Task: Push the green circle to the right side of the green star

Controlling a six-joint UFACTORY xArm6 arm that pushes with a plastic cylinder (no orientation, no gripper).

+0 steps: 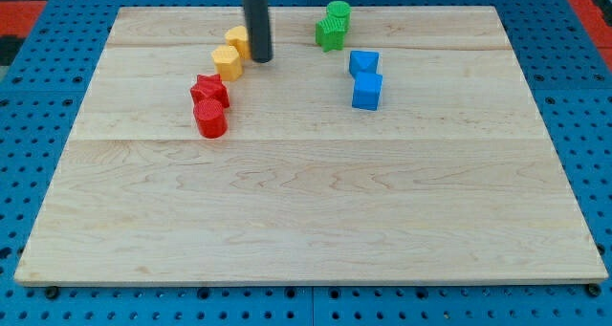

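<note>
So the rod comes straight down from the view's top, pretty much vertical, and my tip (260,57) sits on the bench (316,202) up near the top edge, left of centre. There's no claw on this rig, so nothing to say about open or shut. It's just a plain dark rod and it isn't holding anything.

My tip is right beside the two yellow blocks: the upper yellow block (237,39) is just to its left, looks like touching or nearly so, can't tell for sure. The lower yellow block (227,62) sits just below-left of that one.

The green pair is over to the view's right of my tip, well apart from it. The green circle (338,14) is at the back, right up against the green star (330,32), which sits slightly lower and a bit to the left. They overlap in the shot, so the shapes are hard to separate.

Further right and lower, two blue blocks: the upper blue block (363,62) and the blue cube (367,92), touching. On the left, the red star (209,88) with the red cylinder (210,119) just below it. No containers anywhere.
</note>
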